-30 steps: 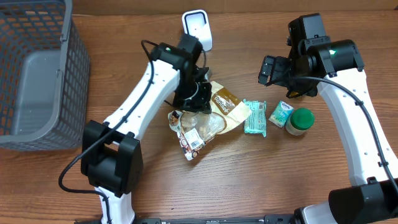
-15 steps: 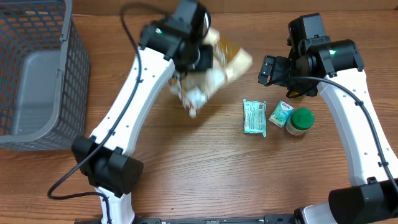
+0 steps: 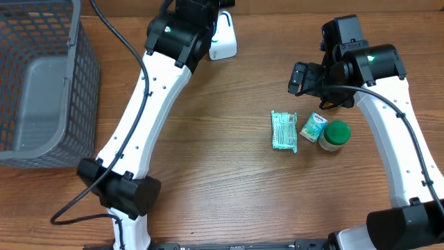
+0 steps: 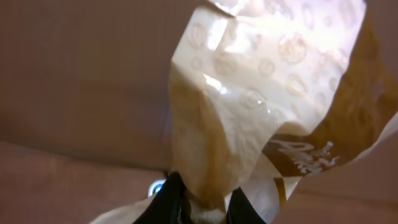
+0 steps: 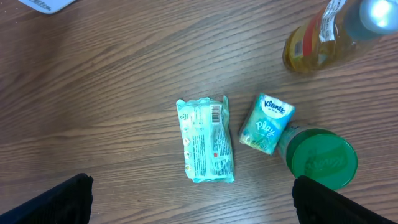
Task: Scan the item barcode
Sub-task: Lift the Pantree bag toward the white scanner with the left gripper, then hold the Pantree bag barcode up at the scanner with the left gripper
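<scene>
- Overhead view: the left arm [image 3: 149, 104] reaches to the far edge of the table [image 3: 229, 194]. Its tip is just beside the white scanner [image 3: 222, 38], a bit to the left of it.
- The left arm is much nearer the scanner than the right arm, so I think the left one does the scanning.
- The bag cannot be seen from above. The arm hides it, or it is past the edge of the picture.
- Left wrist view: the left gripper [image 4: 199, 199] is closed tight on the bottom end of the bag [image 4: 261, 93]. The bag is tan and white with white writing on a brown patch.
- The bag's long side runs up and away from the fingers [image 4: 168, 199].
- No barcode shows on the side we can see, so I cannot tell if it faces the scanner. The bag may need a turn.
- The right gripper [image 3: 298, 78] is wide open and holds nothing. It hangs over the table near the wipes [image 5: 205, 140], the tissues [image 5: 266, 124] and the jar [image 5: 320, 158].
</scene>
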Robot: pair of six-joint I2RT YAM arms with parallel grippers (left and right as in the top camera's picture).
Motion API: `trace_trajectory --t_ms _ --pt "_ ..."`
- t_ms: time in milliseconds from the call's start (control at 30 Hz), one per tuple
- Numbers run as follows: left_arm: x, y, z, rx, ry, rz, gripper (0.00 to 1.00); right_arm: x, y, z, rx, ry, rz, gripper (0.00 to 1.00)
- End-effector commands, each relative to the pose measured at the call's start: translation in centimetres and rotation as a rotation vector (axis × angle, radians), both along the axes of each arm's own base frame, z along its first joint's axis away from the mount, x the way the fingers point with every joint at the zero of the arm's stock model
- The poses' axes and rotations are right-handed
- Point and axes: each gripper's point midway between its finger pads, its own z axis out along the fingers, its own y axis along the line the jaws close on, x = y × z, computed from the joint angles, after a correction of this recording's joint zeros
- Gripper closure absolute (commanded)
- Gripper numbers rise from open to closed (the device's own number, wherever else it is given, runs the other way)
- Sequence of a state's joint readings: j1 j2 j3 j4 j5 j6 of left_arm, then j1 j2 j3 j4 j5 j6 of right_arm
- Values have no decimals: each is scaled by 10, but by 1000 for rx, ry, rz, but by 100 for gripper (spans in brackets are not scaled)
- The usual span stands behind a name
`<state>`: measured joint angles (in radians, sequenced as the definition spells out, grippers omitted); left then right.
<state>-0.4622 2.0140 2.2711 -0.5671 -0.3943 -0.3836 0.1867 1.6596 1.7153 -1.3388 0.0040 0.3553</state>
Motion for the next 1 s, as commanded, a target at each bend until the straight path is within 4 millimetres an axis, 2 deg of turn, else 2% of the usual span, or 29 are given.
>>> trace_trajectory --t_ms 0,133,333,467,633,833,967 --pt "25 -1 -23 191 -14 1 96 0 1 7 5 -22 7 0" --pt "50 -14 -42 339 -63 -41 96 0 1 7 5 -22 7 0" --pt "83 -30 -86 509 -91 -82 96 0 1 7 5 -22 7 0" --pt "102 -39 -111 519 -134 -78 95 0 1 7 5 -22 7 0" --pt "119 -48 -132 491 -202 -58 95 0 1 7 5 -23 7 0" --pt "130 -54 -158 482 -225 -57 95 0 1 7 5 -23 7 0" --pt "133 -63 -168 462 -248 -85 96 0 1 7 5 -22 7 0"
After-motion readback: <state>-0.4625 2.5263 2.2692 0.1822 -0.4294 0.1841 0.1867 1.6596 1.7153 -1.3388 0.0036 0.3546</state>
